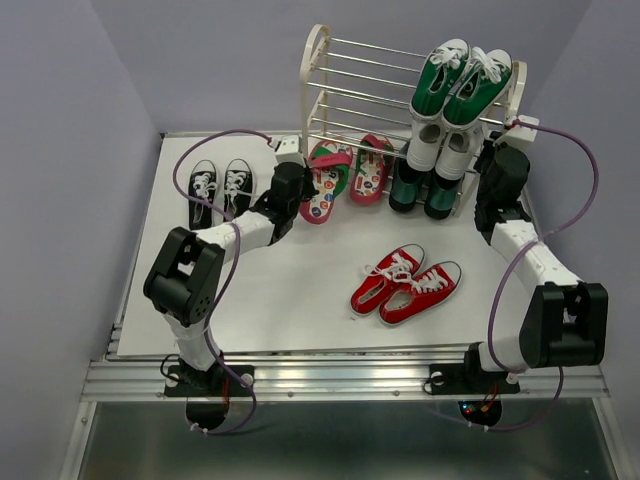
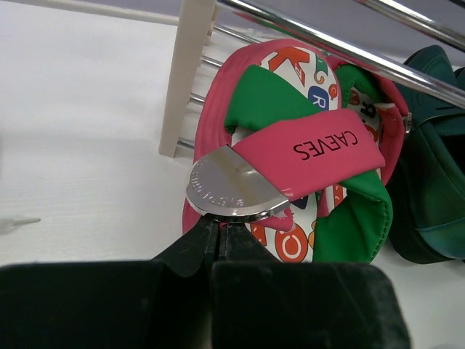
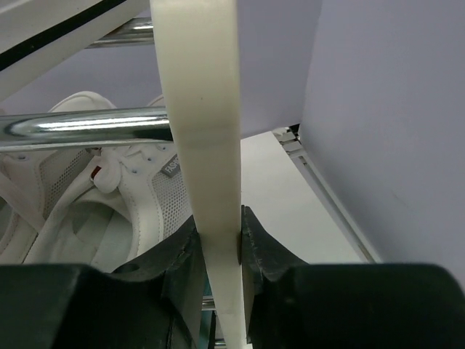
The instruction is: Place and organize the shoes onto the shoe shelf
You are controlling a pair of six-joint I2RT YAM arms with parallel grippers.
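The flip-flop (image 2: pixel 283 102) in play lies at the left end of the shoe shelf (image 1: pixel 315 60), down at table (image 1: pixel 300 290) level. Its toe is tucked under the lowest silver rods just beside the left upright, and its heel sticks out toward the arms. Its long axis runs across the left tool (image 2: pixel 218 231), which comes in from the left side, so any push along that axis likely carries it deeper into the bottom tier. Its mate (image 1: pixel 370 170) sits just to the right, beside the dark green boots (image 1: pixel 420 190).

The left tool's fingers are pressed together and meet the left edge by the strap beneath a rounded silver plate (image 2: pixel 232 185). Whether a sliver of sole is caught between them I cannot tell. The left arm is plainly the nearer one.

The right tool (image 3: pixel 221 233) is at the shelf's far right end, pinching the cream side frame (image 3: pixel 196 109) from both sides, probably to steady the rack against that push.

The black-white sneakers (image 1: pixel 220 185) wait on the table to the left, and the red sneakers (image 1: pixel 405 285) wait toward the near edge, both well apart from the shelf.
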